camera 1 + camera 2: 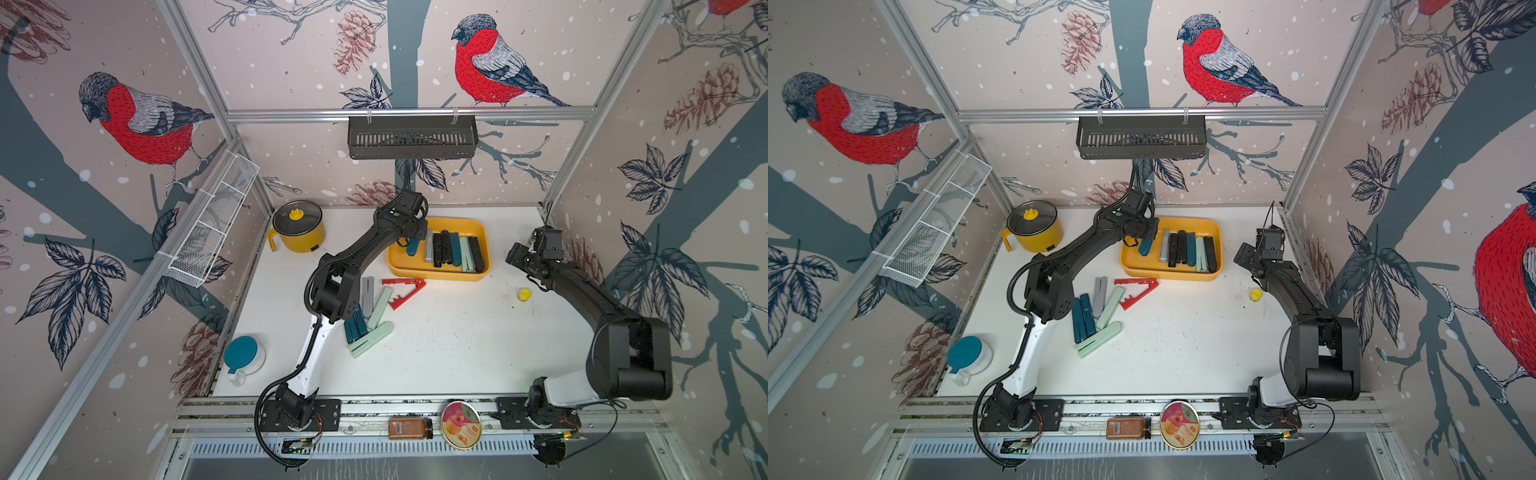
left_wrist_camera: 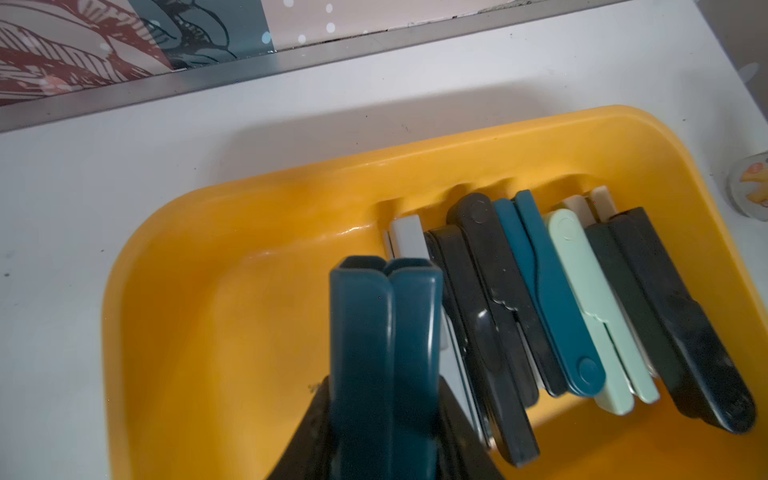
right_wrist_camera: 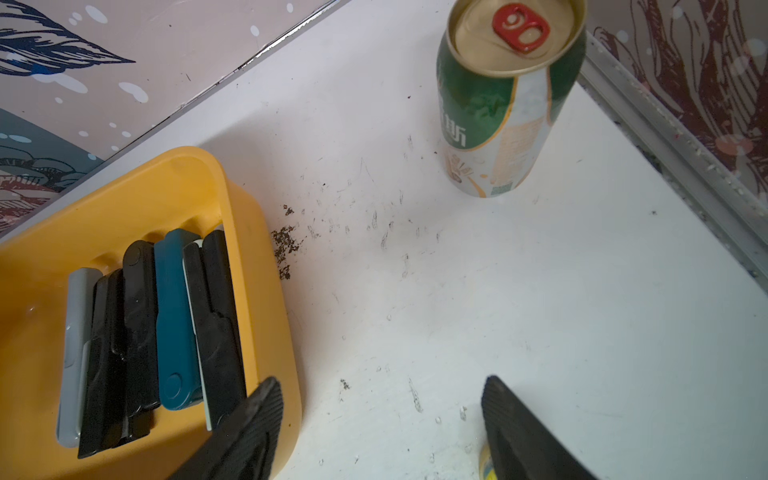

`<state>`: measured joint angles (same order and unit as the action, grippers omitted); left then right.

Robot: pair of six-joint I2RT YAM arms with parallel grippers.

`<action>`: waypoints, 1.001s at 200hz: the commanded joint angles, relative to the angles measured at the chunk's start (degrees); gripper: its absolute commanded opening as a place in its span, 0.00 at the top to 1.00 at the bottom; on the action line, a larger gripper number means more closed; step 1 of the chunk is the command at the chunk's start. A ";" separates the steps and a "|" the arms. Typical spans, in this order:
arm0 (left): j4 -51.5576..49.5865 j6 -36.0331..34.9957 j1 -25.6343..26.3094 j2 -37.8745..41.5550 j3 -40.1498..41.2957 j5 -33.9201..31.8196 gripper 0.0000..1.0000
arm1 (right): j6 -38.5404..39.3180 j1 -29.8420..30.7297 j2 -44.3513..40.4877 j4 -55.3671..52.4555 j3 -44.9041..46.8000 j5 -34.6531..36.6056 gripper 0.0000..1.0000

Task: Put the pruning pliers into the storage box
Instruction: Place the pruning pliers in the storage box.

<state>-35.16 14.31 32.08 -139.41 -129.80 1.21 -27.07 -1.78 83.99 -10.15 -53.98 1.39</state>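
Starting at the near edge: the front rail (image 1: 374,409) has a brown spice jar (image 1: 410,428) and a round tin (image 1: 460,424) on it, both off the white table (image 1: 457,353). The near half of the table is mostly bare, so there's loads of room between the two arm bases. A teal-lidded jug (image 1: 243,359) hugs the left edge. Left of middle are the loose pliers (image 1: 380,309), teal, mint and grey ones heaped against each other right by the left arm's elbow. The red pliers (image 1: 417,285) lie spread in a V just beyond, close to the near wall of the yellow tray (image 1: 440,273). A small yellow cap (image 1: 524,294) sits alone on the right, near the right arm. The tray's right half is packed with a row of pliers (image 1: 455,251) lying side by side, and its left half is bare. The left gripper (image 1: 413,241) hangs over that bare part, clamped on closed teal pliers (image 2: 386,332). The right gripper (image 3: 382,399) is spread wide with nothing in it, over bare table just right of the tray's right wall. A yellow pot (image 1: 297,228) fills the far left corner. Only the wrist views show the green can (image 3: 507,104), upright by the far right edge; the top views don't show it. Only the top views show the black rack (image 1: 411,137) on the back wall.
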 commanded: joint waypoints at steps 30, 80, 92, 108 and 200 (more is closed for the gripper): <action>-1.99 0.39 -0.43 -4.36 -0.73 -3.37 0.79 | -0.47 0.07 -0.51 0.57 -0.52 0.72 0.23; 1.20 -0.88 -0.46 -5.46 1.78 -4.04 0.69 | -0.64 0.20 -0.31 0.55 -0.34 0.64 0.23; 1.61 -1.35 -0.43 -6.02 1.71 -3.53 0.67 | -0.61 0.20 -0.42 0.32 -0.27 0.87 0.23; 1.85 -1.54 -0.45 -6.72 1.59 -3.33 0.65 | -0.52 0.19 -0.66 0.33 -0.18 1.02 0.23; 1.59 -0.68 -0.80 -7.92 1.55 -2.42 0.43 | -0.39 0.20 -0.76 0.11 -0.08 1.49 0.23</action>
<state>-32.01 13.54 31.46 -147.00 -128.16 -1.56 -27.07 -1.63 83.64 -10.31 -54.06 1.98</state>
